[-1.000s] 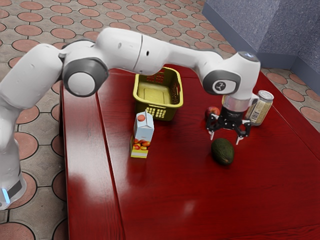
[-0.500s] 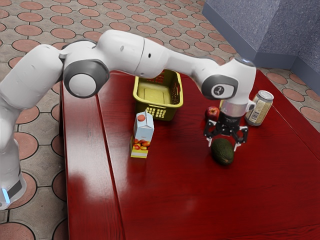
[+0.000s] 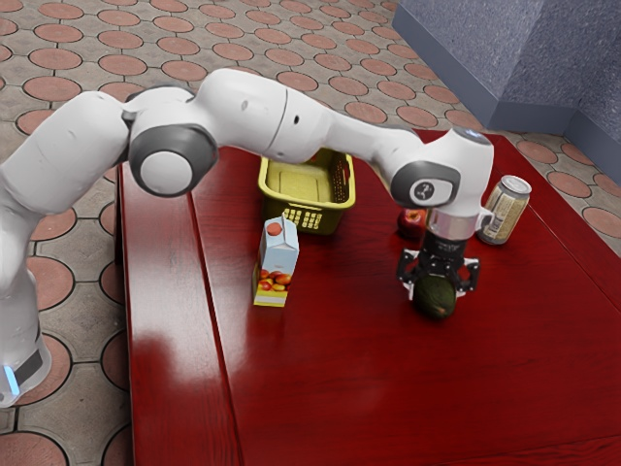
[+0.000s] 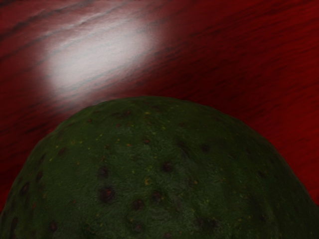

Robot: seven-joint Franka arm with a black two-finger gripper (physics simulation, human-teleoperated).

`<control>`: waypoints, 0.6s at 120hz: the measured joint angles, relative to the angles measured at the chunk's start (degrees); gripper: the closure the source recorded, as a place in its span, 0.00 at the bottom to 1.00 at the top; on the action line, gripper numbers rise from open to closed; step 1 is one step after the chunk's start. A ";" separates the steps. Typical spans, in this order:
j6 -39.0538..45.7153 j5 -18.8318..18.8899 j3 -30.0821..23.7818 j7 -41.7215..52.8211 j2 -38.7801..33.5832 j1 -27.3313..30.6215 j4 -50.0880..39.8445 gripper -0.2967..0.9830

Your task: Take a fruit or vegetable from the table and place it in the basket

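Low over the table, my gripper (image 3: 436, 291) stands open in the exterior view, its fingers on either side of the dark green avocado (image 3: 435, 299). The hand covers the avocado's upper part there. In the wrist view the avocado (image 4: 154, 174) is large and close beneath the hand, with the red table (image 4: 239, 64) behind it. The yellow basket (image 3: 310, 217) stands near the table's far edge, behind the juice carton. Partly behind the arm's wrist, a red apple (image 3: 411, 223) lies on the table.
A juice carton (image 3: 277, 262) stands upright between the basket and the exterior view's lower left. A tall can (image 3: 505, 210) stands beyond the hand, toward the exterior view's right. The red table (image 3: 369, 388) extends toward the exterior view's bottom.
My hand has come down and a little toward the exterior view's left, from above the avocado to around it. The basket, carton and can have stayed where they were.
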 joint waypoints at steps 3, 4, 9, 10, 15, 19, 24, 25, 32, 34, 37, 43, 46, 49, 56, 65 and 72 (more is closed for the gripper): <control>0.04 0.03 0.00 -0.39 -0.08 -0.01 0.01 0.40; 0.05 0.04 0.00 -0.52 -0.10 -0.03 0.01 0.40; 0.09 0.11 0.00 -1.14 -0.31 -0.17 0.01 0.42; 0.09 0.12 0.00 -1.26 -0.45 -0.22 -0.03 0.43; 0.12 0.35 0.48 -1.94 -2.84 -1.04 -2.07 0.45; 0.13 0.68 1.79 -2.62 -6.60 -2.40 -5.35 0.47; 0.13 1.07 3.70 -3.57 -12.87 -4.08 -10.86 0.48; 0.12 1.16 3.97 -3.76 -14.07 -4.30 -11.91 0.48; 0.03 2.78 5.79 -5.05 -21.85 -5.15 -17.91 0.48; -0.03 3.32 6.07 -5.40 -23.74 -5.15 -19.21 0.47; -0.24 4.15 6.48 -5.91 -26.02 -5.09 -20.56 0.47; -1.03 5.68 7.74 -6.85 -29.91 -4.98 -21.92 0.47; -1.56 6.28 8.30 -7.29 -31.37 -4.65 -22.26 0.47; -2.14 6.78 8.65 -7.70 -32.52 -3.84 -22.49 0.47; -3.71 7.66 9.02 -8.58 -34.29 -0.79 -22.82 0.46; -5.47 8.31 9.18 -9.51 -38.16 3.93 -25.98 0.47; -6.48 8.62 9.23 -10.11 -41.76 7.96 -29.41 0.47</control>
